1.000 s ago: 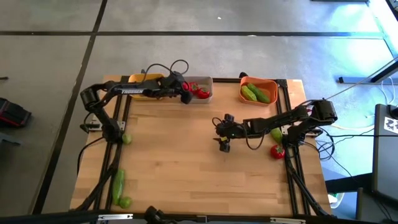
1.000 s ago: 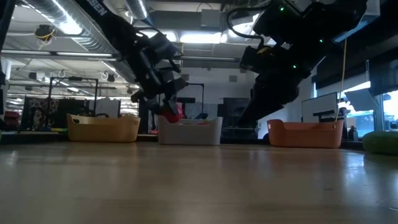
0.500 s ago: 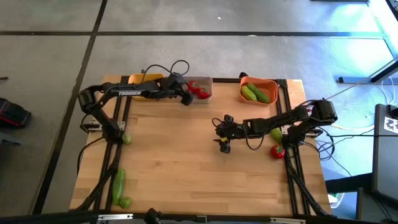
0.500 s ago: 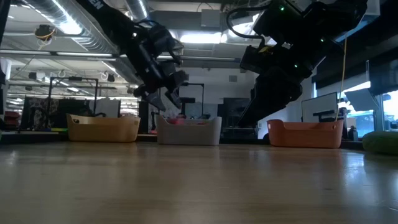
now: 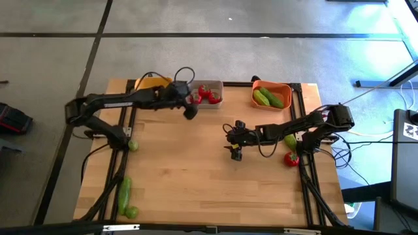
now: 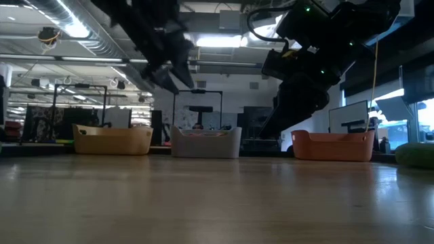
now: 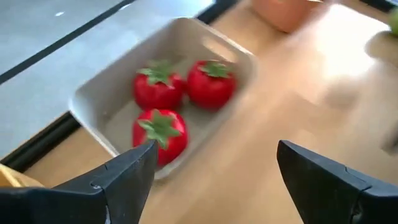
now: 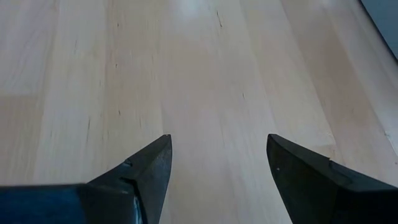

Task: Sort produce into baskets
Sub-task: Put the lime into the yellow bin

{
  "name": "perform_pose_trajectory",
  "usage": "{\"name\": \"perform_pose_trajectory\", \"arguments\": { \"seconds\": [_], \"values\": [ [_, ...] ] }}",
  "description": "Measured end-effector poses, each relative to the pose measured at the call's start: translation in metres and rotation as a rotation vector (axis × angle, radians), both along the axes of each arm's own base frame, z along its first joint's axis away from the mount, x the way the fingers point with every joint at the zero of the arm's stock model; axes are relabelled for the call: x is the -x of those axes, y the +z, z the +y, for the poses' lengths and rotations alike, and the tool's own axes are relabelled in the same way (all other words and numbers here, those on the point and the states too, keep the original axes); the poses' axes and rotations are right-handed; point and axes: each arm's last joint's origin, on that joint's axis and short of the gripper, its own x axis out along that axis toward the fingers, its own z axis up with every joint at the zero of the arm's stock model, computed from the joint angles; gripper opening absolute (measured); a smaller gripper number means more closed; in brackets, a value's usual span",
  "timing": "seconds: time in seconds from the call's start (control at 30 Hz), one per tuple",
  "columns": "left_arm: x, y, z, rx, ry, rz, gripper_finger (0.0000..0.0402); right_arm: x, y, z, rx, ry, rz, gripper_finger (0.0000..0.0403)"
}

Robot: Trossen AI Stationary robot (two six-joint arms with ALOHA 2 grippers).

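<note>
Three red tomatoes [image 7: 160,129] with green tops lie in the light grey basket [image 7: 93,115] at the table's far edge. My left gripper [image 7: 214,155] hangs open above the table just in front of the grey basket [image 5: 221,91], holding nothing. It shows blurred and high up in the low view [image 6: 169,68]. The yellow basket [image 6: 113,140] stands left of the grey one, the orange basket [image 5: 282,87] with two cucumbers [image 5: 269,98] to its right. My right gripper [image 8: 217,146] stands open over bare wood at mid-table [image 5: 232,145].
A tomato [image 5: 291,158] and a green piece [image 5: 289,140] lie near the right edge under my right arm. A lime [image 5: 133,145] lies by the left edge. A cucumber [image 5: 124,192] and another lime [image 5: 132,211] are at the near left corner. The wood between them is bare.
My left gripper held a red tomato over the grey basket, then opened and let it go into the basket. It has since risen and drawn back toward the table's near and left side. My right arm has kept still.
</note>
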Motion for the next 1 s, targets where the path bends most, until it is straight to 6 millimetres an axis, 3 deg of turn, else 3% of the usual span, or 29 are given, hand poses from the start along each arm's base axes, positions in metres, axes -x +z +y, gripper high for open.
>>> {"name": "perform_pose_trajectory", "arguments": {
  "seconds": [0.27, 0.57, 0.73, 1.0],
  "values": [
    [0.025, 0.019, -0.065, 0.077, -0.165, 0.083, 0.0326, -0.001, 0.001, 0.000, -0.004, -0.002, -0.015, 0.0252],
    [0.057, 0.010, -0.123, 0.225, -0.199, 0.330, 0.0326, -0.001, 0.001, 0.002, -0.080, -0.002, -0.016, 0.0252],
    [0.072, -0.001, -0.140, 0.261, -0.169, 0.532, 0.0326, -0.001, 0.001, 0.002, -0.082, 0.000, -0.016, 0.0252],
    [0.072, -0.029, -0.143, 0.351, -0.130, 0.933, 0.0326, -0.001, 0.001, 0.002, -0.076, -0.001, -0.015, 0.0252]
  ]
}}
